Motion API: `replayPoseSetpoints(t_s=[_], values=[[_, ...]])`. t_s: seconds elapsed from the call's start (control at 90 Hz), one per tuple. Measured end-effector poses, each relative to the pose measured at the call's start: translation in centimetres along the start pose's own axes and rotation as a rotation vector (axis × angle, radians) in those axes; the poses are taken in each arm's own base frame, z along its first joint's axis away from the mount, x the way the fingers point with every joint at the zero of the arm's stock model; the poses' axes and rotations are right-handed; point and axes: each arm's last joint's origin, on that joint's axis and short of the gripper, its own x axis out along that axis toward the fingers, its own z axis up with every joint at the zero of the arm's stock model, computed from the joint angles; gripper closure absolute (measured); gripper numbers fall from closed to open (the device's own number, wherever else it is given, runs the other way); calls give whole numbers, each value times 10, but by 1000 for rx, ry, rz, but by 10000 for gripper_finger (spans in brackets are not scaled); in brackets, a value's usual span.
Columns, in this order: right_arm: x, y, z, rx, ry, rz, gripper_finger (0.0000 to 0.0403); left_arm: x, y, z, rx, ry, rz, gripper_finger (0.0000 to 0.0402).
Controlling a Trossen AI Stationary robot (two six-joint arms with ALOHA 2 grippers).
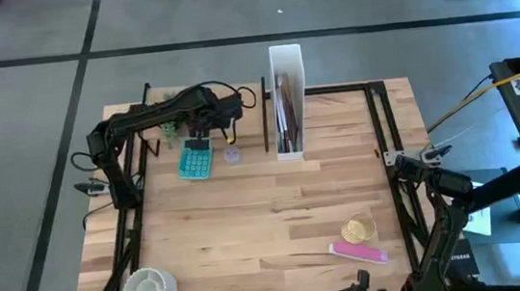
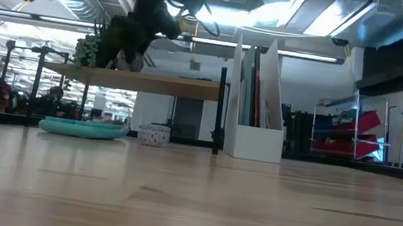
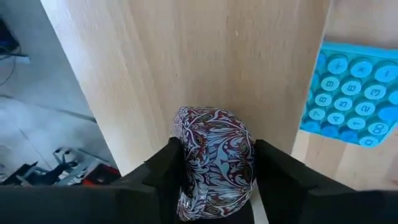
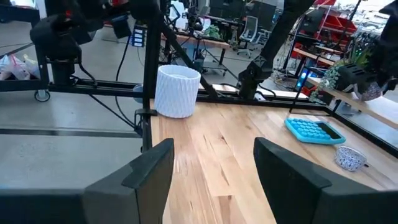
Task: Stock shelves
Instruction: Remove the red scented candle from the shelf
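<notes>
My left end effector (image 3: pixel 214 171) clamps a patterned plant pot (image 3: pixel 214 155) above the shelves (image 3: pixel 186 68), right end effector (image 4: pixel 214 168) open, empty; release early and it rolls off.

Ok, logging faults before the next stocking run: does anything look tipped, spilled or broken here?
Nothing stands out. The left gripper holds a patterned pot with a small plant over the shelf board. The teal calculator lies flat, the white file box stands upright, and the right gripper waits open.

Table (image 1: pixel 268 222) bears shelves (image 2: pixel 144 81), calculator (image 1: pixel 196 159), file box (image 1: pixel 288 99).
</notes>
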Motion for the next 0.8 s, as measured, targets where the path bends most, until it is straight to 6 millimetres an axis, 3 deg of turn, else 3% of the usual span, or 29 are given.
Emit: replayPoseSetpoints(t_s=[0.244, 0.444, 0.633, 0.8], values=[[0, 0, 0, 0, 0, 0, 196, -8, -11, 6, 60, -5, 52, 257], [0, 0, 0, -4, -5, -9, 196, -33, -30, 15, 104, -74, 127, 257], [0, 0, 0, -5, -7, -13, 196, -68, -61, 21, 119, -190, 170, 257], [0, 0, 0, -5, -7, -13, 196, -95, -106, 23, 65, -291, 176, 257]])
